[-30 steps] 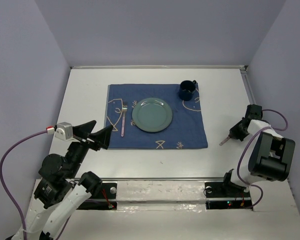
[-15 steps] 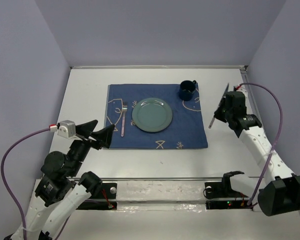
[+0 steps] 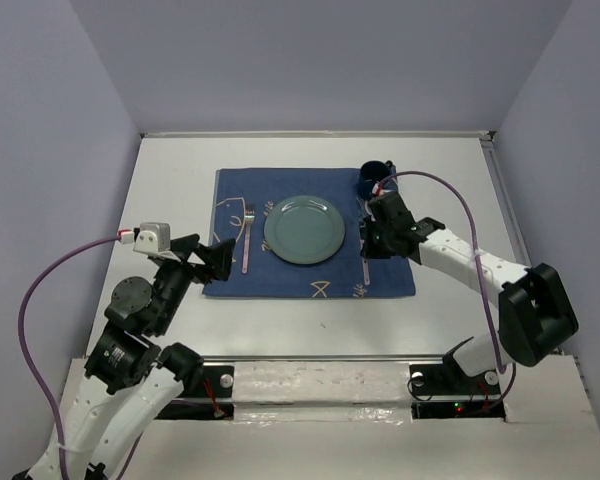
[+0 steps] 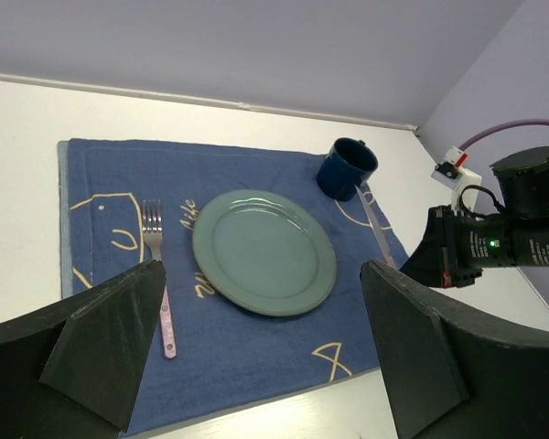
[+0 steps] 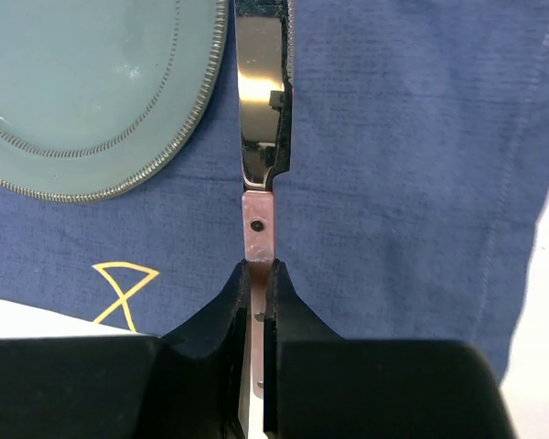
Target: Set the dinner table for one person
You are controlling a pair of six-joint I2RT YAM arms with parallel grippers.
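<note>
Black and spread wide, my left jaws hang empty by the near left corner of the dark blue rectangular cloth with pale line drawings [image 3: 280, 280]; they have no part in this step. A little farther in and to the right, my right jaws are clenched on the pinkish riveted handle of a steel-bladed table knife [image 5: 261, 165]. The black fingertips [image 5: 224, 302] pinch the handle from both sides, and the blade points away from me. The knife runs lengthwise over the cloth, just beside the right rim of the round pale green plate [image 3: 304, 229]. It hovers above the cloth. Left of the plate lies a metal fork with a pink handle [image 3: 247, 240], tines to the far side. At the cloth's far right corner stands a dark blue mug [image 3: 374, 180]. All of it sits on the large matte white rectangular worktop [image 3: 170, 200], the dinner table, which reaches well past the cloth.

I judge the step in hand to be setting the knife down to the right of the plate. With plate, fork and mug in place, it looks like the last piece. Next I need to bring the knife flat onto the cloth with the blade off the plate's rim and let go. Then I lift straight up so the handle is not dragged askew.
</note>
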